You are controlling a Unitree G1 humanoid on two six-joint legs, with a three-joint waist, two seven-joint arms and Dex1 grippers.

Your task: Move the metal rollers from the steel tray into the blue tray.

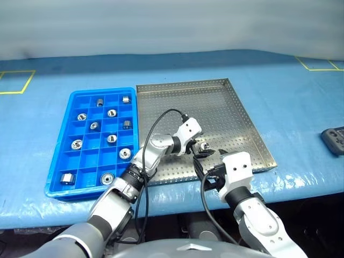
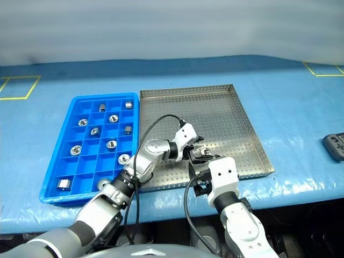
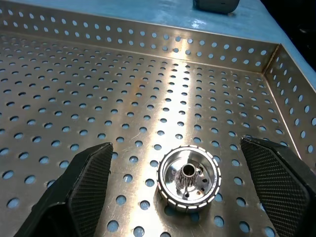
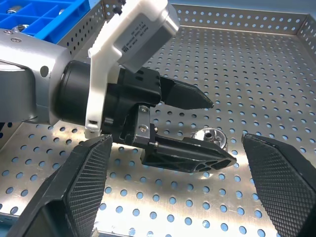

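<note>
One metal roller [image 3: 188, 178], a shiny flanged cylinder with a centre hole, lies on the perforated floor of the steel tray [image 1: 226, 107] near its front right part. My left gripper [image 3: 175, 148] is open and low over the tray, one finger on each side of the roller, not touching it. The right wrist view shows the same left gripper [image 4: 222, 132] straddling that roller [image 4: 210, 136]. My right gripper [image 4: 176, 138] is open and empty just in front of it, near the tray's front rim. The blue tray [image 1: 72, 161] on the left holds several rollers [image 1: 112, 113] in separate compartments.
The two trays sit side by side on a blue covered table. A dark handheld device [image 1: 334, 140] lies at the far right. Yellow tape marks [image 1: 16, 83] lie at the back corners. The left arm's black cable [image 1: 161, 121] loops over the steel tray.
</note>
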